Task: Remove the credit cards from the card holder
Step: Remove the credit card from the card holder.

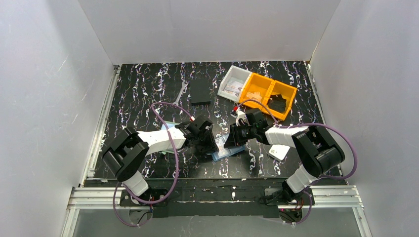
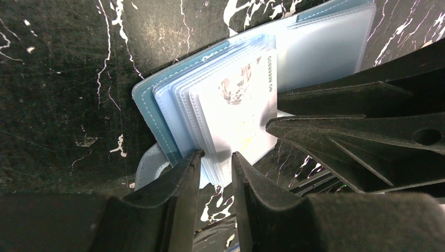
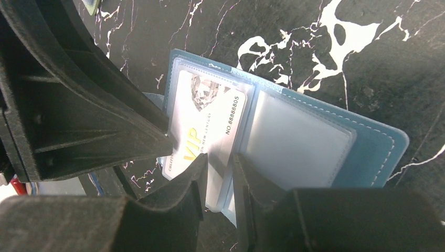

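Credit card (image 3: 210, 121), judged stiff and slick, is best pinched edgewise; floppy card holder (image 2: 149, 110) lies at the tips of narrowed left claw (image 2: 216, 157) and right claw (image 3: 220, 160).

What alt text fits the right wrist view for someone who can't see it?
An open blue card holder lies on the black marbled table, a VIP credit card in its left clear pocket. The right gripper has its jaws part open at that pocket's lower edge; the left gripper fills the frame's left side.
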Motion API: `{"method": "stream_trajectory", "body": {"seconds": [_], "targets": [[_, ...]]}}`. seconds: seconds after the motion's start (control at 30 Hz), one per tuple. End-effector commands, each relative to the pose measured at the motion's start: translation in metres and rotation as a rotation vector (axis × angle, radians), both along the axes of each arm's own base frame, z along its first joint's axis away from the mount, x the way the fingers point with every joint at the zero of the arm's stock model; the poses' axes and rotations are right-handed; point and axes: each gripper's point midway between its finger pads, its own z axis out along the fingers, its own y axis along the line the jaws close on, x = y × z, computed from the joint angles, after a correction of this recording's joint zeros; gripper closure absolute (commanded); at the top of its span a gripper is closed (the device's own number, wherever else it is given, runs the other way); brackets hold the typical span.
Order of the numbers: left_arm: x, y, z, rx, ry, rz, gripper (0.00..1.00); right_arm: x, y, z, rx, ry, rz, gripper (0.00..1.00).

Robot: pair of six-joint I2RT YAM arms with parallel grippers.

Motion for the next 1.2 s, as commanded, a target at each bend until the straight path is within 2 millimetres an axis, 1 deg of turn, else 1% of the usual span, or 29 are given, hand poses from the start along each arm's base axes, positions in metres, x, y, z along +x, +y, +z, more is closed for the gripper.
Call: {"method": "stream_trajectory", "body": {"seconds": [0.0, 0.17, 0.37, 0.6, 0.93, 1.17], "targets": [[0.004, 0.009, 0.02, 0.006, -0.08, 0.012, 0.73, 0.01, 0.003, 0.005, -0.001, -0.028, -0.009, 0.67], [0.004, 0.005, 0.03, -0.063, -0.119, 0.008, 0.74, 0.012, 0.003, 0.005, 0.003, -0.021, -0.016, 0.69], [0.006, -0.006, 0.029, -0.12, -0.119, 0.002, 0.74, 0.013, 0.002, 0.005, 0.006, -0.02, -0.023, 0.69], [0.008, -0.007, 0.02, -0.093, -0.098, 0.009, 0.75, 0.013, 0.002, 0.006, 0.01, -0.018, -0.023, 0.69], [0.005, -0.007, -0.001, -0.058, -0.038, 0.022, 0.75, 0.012, 0.002, 0.005, 0.011, -0.014, -0.022, 0.69], [0.004, -0.011, -0.006, -0.071, -0.021, 0.021, 0.75, 0.011, 0.003, 0.003, 0.014, 0.003, -0.016, 0.68]]}}
